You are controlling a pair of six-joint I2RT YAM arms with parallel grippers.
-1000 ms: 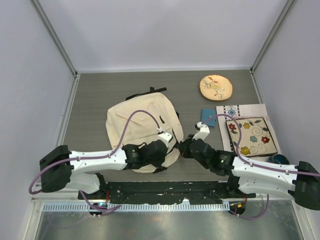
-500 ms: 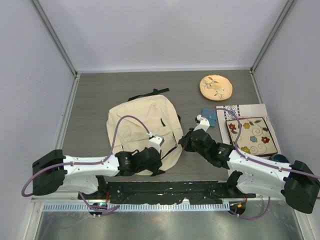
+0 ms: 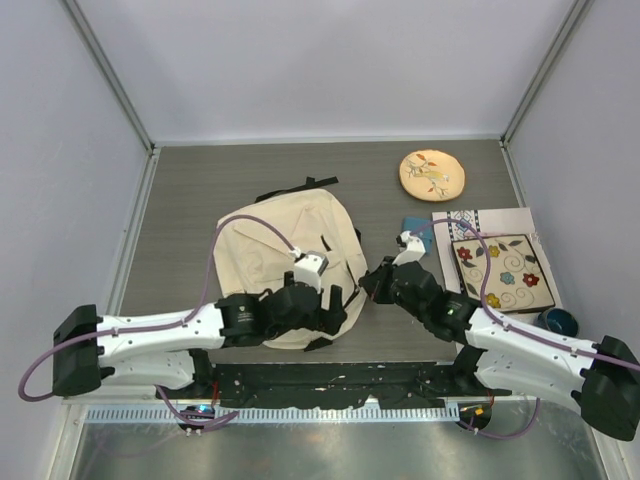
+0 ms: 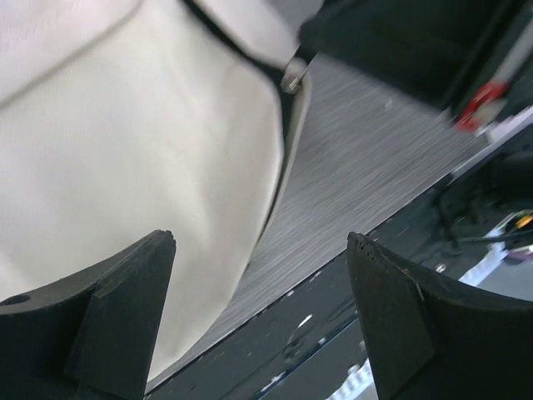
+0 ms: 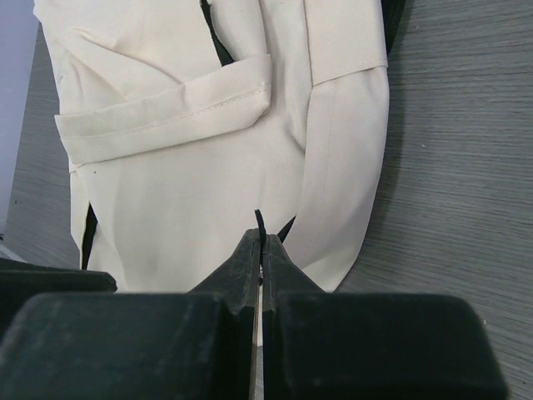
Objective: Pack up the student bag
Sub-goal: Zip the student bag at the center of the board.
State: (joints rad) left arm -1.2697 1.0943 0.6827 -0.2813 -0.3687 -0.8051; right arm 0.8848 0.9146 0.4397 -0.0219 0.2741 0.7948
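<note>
Pinching student bag: right end effector

My left arm lies low along the near edge of the desk, stretched from the near left corner toward the middle. My left claw is spread wide, its two fingers well apart. My right arm reaches from the near right corner toward the middle too. My right claw has its fingers pressed together, with a thin black strip pinched at the tips. The two claws are near each other.
</note>
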